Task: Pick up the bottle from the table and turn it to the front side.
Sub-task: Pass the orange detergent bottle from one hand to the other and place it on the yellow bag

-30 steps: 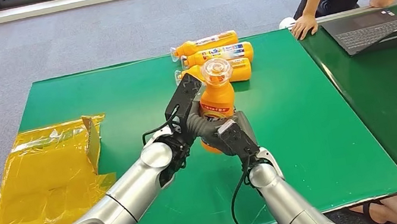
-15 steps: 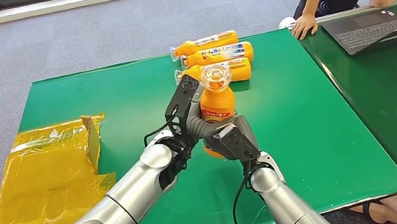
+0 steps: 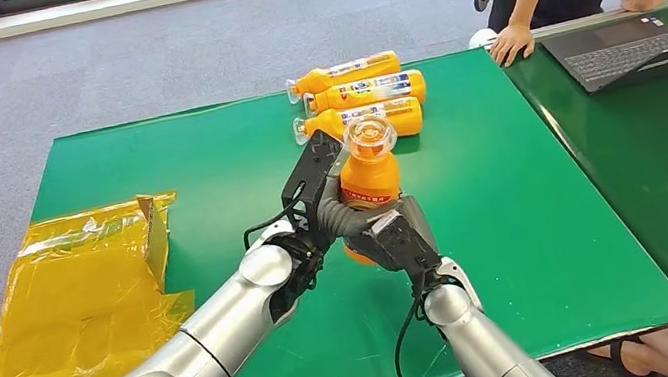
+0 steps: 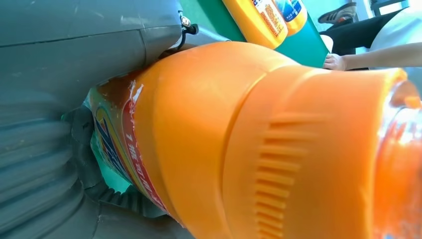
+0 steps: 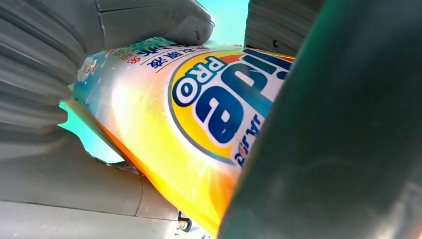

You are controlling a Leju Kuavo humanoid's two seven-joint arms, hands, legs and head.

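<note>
1. Held upright above the middle of the green table point(image 3: 202, 149): an orange plastic detergent bottle with a clear cap point(image 3: 369, 183), raised off the surface, cap uppermost, full of orange liquid.
2. Gripped on its left side by the left hand point(image 3: 315, 186), dark fingers clamped against the bottle's shoulder and label.
3. Gripped lower down from the near side by the right hand point(image 3: 388, 236), fingers wrapped on the base and label band.
4. Seen in the right wrist view: a blue and yellow printed label point(image 5: 219, 99) facing the camera, pressed between grey fingers.
5. Lying on their sides at the far edge: three more orange bottles point(image 3: 365, 92), side by side, caps pointing left.
6. Draped over the left edge: crinkled yellow plastic sheeting point(image 3: 73, 291).
7. Beyond the right edge: a second green table with an open dark laptop point(image 3: 621, 47), and a person's hand point(image 3: 512, 44) resting at the far right corner.
</note>
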